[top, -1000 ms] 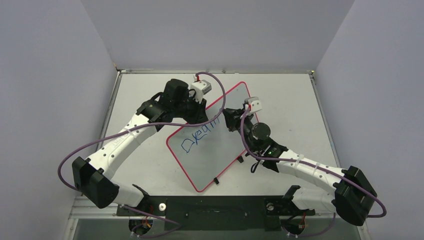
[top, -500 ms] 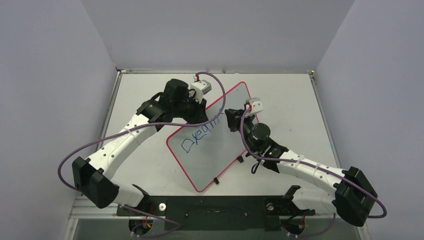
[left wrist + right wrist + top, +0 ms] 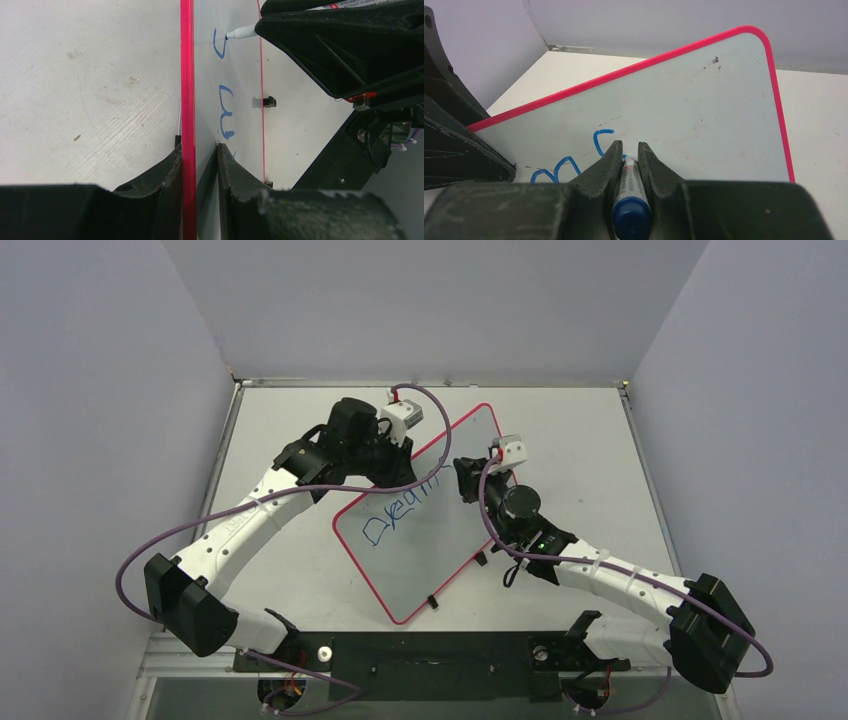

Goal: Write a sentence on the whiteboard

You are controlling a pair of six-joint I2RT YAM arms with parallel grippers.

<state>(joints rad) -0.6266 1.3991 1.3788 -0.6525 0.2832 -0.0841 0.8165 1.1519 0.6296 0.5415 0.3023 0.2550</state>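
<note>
The whiteboard (image 3: 420,550), white with a thin red-pink rim, lies tilted on the table. One line of the blue sentence (image 3: 400,515) runs up across it from a looping "D". My left gripper (image 3: 405,453) is shut on the board's far left edge; in the left wrist view its fingers (image 3: 227,170) pinch the red rim (image 3: 187,75). My right gripper (image 3: 462,480) is shut on a blue-capped marker (image 3: 629,200). The marker tip (image 3: 232,35) touches the board at the end of the writing (image 3: 601,140).
Small black clips (image 3: 432,601) sit on the board's near right edge. Grey enclosure walls stand on the left, back and right of the white table (image 3: 580,440). The arms' black base bar (image 3: 430,652) runs along the near edge.
My right gripper has crept a little to the right along the board with the marker, adding to the blue stroke. The left gripper and the board have not moved.
</note>
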